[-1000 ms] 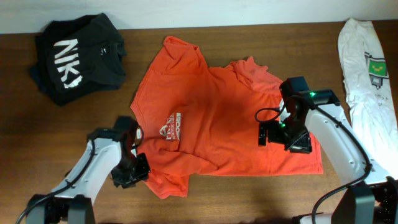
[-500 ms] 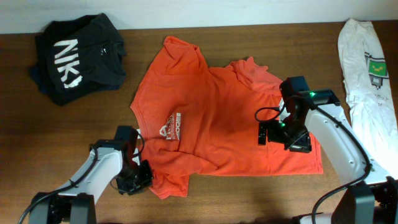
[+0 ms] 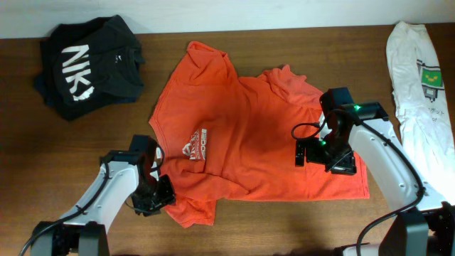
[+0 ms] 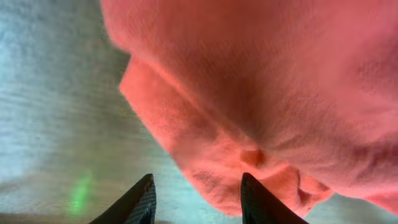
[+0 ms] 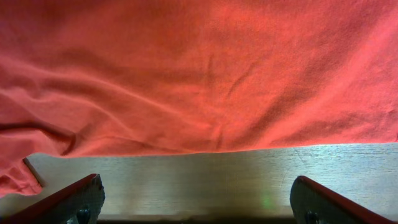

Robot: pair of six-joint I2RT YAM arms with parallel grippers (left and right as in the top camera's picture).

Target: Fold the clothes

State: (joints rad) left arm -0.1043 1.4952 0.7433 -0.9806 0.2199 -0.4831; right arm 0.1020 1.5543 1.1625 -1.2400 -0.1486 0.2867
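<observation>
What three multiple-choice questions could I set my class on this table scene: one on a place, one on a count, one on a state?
1. Where does the black shirt lie on the table?
A. far left corner
B. near right corner
C. the middle

2. How many garments are on the table?
A. two
B. three
C. five

3. How is the left tool beside the orange shirt?
A. open
B. shut on the shirt
C. shut on a sock

Key:
1 A, the overhead view shows it at the far left.
2 B, there is the black one, the orange one and a white garment at the right edge.
3 A, the left wrist view shows its fingers apart, not closed on the cloth.
</observation>
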